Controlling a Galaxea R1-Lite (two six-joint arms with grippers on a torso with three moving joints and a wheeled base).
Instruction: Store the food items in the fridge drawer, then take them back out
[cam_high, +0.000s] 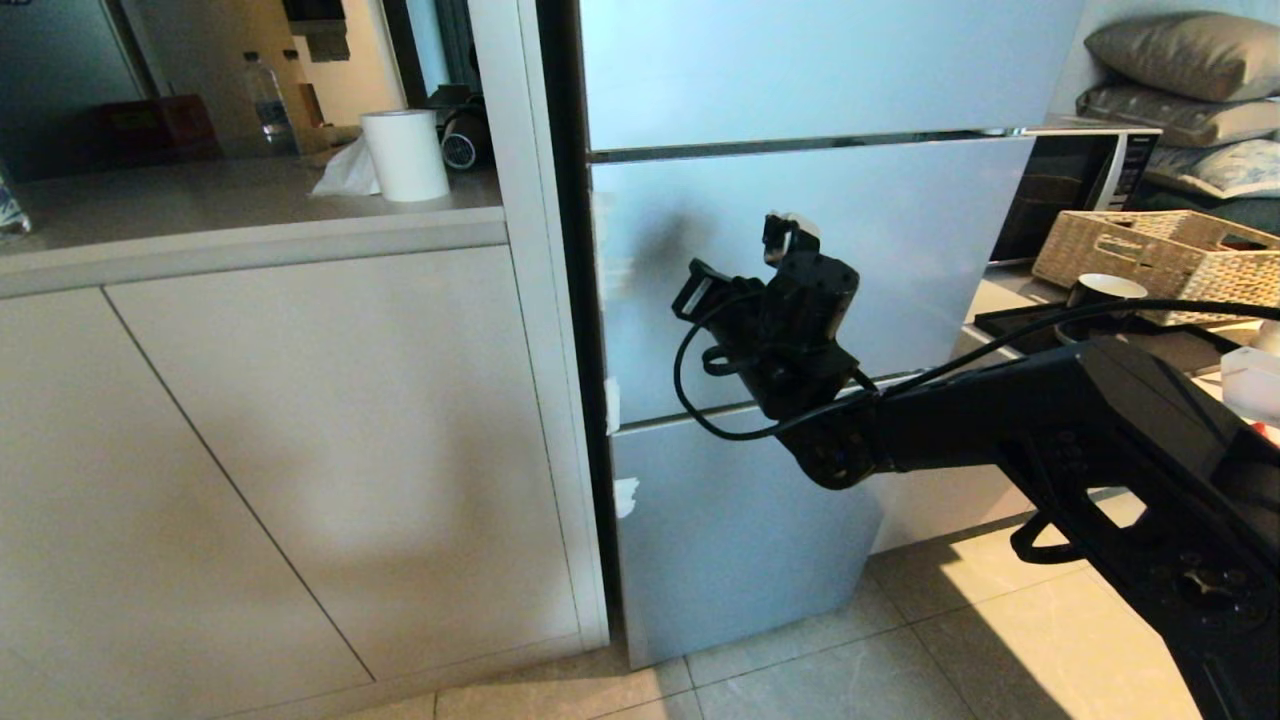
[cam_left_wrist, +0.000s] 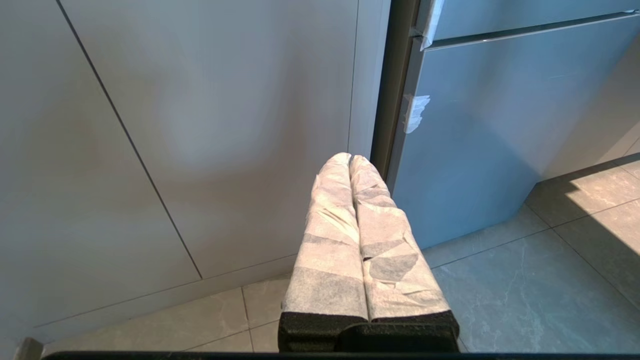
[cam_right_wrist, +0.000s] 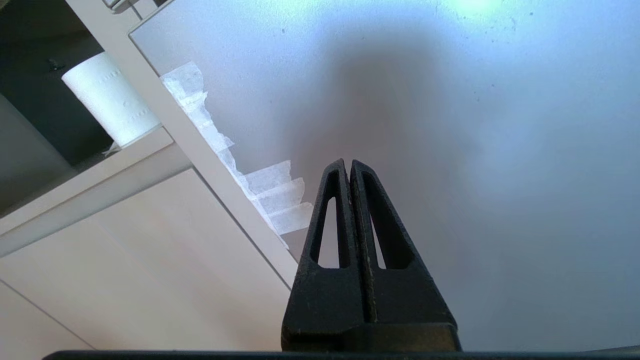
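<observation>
While fridge (cam_high: 800, 200) panels are all closed, task looks barely begun | drawer, food: not in view | right claw (cam_right_wrist: 350, 167) pressed together, empty, raised at middle panel | left claw (cam_left_wrist: 350, 160) pressed together, empty, low by cabinet (cam_left_wrist: 200, 125) | left: open, store, retrieve

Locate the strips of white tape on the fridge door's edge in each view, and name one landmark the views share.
Head view: white tape on the fridge door's left edge, left of the right tool.
Left wrist view: tape beyond the left tool, toward the fridge.
Right wrist view: tape beside the shut right tool.
Shared landmark: the pale cabinet door.
</observation>
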